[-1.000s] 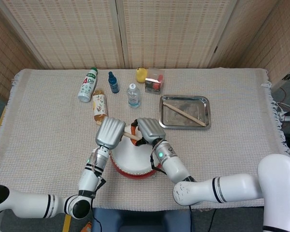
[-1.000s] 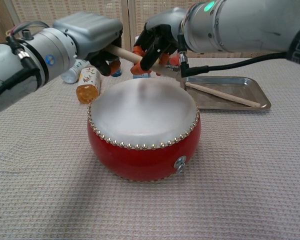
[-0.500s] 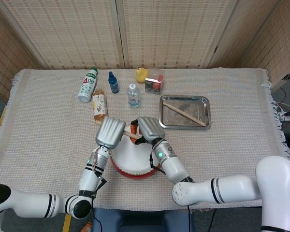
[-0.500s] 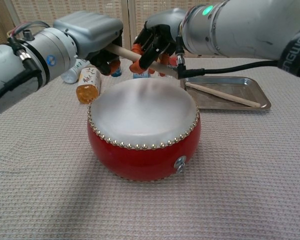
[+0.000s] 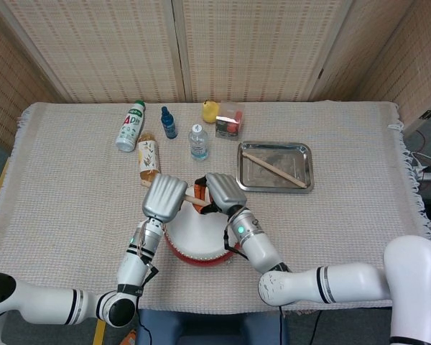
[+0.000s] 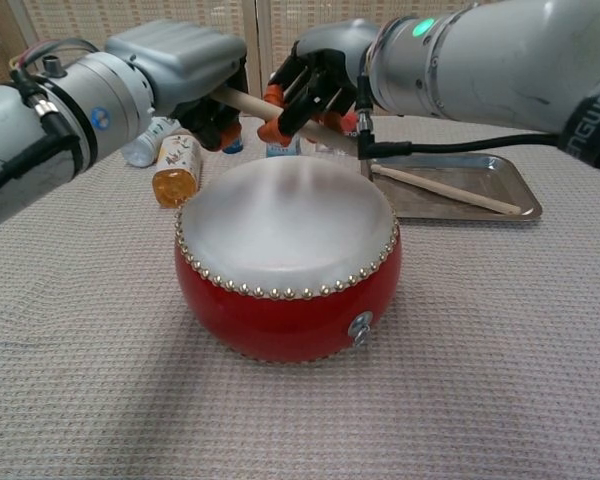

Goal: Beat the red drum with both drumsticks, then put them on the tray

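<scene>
While the left hand (image 6: 195, 75) grips a drumstick (image 6: 242, 99) above the red drum (image 6: 287, 265), the right hand (image 6: 315, 80) curls around its far end

Both hands over red drum (image 5: 194, 237); one drumstick (image 5: 274, 167) lies in tray (image 5: 274, 186).

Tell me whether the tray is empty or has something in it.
Not empty. One drumstick lies slantwise in the tray; the other drumstick is off it, over the drum.
</scene>
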Robot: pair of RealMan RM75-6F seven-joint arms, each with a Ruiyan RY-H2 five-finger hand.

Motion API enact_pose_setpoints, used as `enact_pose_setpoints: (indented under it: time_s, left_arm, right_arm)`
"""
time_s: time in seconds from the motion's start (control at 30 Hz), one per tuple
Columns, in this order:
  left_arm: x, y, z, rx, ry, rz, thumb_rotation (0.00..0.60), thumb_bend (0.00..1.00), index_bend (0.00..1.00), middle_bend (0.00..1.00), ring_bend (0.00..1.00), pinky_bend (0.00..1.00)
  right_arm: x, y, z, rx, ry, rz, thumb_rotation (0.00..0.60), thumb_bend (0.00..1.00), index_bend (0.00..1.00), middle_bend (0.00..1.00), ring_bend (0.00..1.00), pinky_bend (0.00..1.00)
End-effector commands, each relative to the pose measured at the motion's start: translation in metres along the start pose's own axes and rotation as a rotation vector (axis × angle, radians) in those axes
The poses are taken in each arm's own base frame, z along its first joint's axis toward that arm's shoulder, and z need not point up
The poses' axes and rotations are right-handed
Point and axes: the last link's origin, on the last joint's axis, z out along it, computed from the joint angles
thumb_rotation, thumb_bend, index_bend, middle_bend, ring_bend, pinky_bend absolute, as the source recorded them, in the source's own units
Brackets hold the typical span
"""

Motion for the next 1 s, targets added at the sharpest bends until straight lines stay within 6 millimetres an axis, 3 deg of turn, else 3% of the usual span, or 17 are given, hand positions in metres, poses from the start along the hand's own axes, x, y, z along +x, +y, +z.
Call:
enact_pose_setpoints:
  time_s: [0.03, 0.3, 0.5, 0.67, 0.9, 1.0]
  left_arm:
    - [0.0004, -0.001, 0.0, 0.003, -0.003, 0.003, 0.6, 0.45, 0.67, 0.94, 0.98, 1.0]
    - [0.0033, -0.0041, -0.001, 0.016, 0.004, 0.006, 0.6, 0.39, 0.46, 0.78, 0.86, 1.0]
    - [0.0059, -0.0061, -0.002, 0.02, 0.007, 0.003, 0.6, 0.35, 0.27, 0.55, 0.63, 0.98]
    - [0.0073, -0.0058, -0.0027, 0.01, 0.002, -0.006, 0.6, 0.33, 0.13, 0.35, 0.44, 0.77]
    - [0.0079, -0.0072, -0.002, -0.004, -0.017, -0.027, 0.6, 0.31, 0.0, 0.11, 0.07, 0.34]
    - [0.0073, -0.0083, -0.0019, -0.006, -0.014, -0.033, 0.6, 0.31, 0.0, 0.06, 0.02, 0.29]
  right_arm:
    - [0.0021, 0.0013, -0.0001, 0.006, 0.004, 0.024, 0.6, 0.75, 0.88, 0.63, 0.69, 0.78]
    - [0.0036, 0.0077, 0.001, 0.009, 0.007, 0.036, 0.6, 0.75, 0.93, 0.66, 0.71, 0.8]
    - [0.0039, 0.008, 0.0009, 0.014, 0.007, 0.041, 0.6, 0.75, 0.94, 0.66, 0.71, 0.8]
    - [0.0032, 0.0073, 0.0006, 0.018, 0.009, 0.045, 0.6, 0.75, 0.95, 0.67, 0.72, 0.81]
    - [0.0037, 0.0084, 0.001, 0.023, 0.019, 0.05, 0.6, 0.75, 0.98, 0.69, 0.74, 0.83]
    - [0.0032, 0.0101, 0.0014, 0.026, 0.021, 0.051, 0.6, 0.75, 1.0, 0.69, 0.74, 0.83]
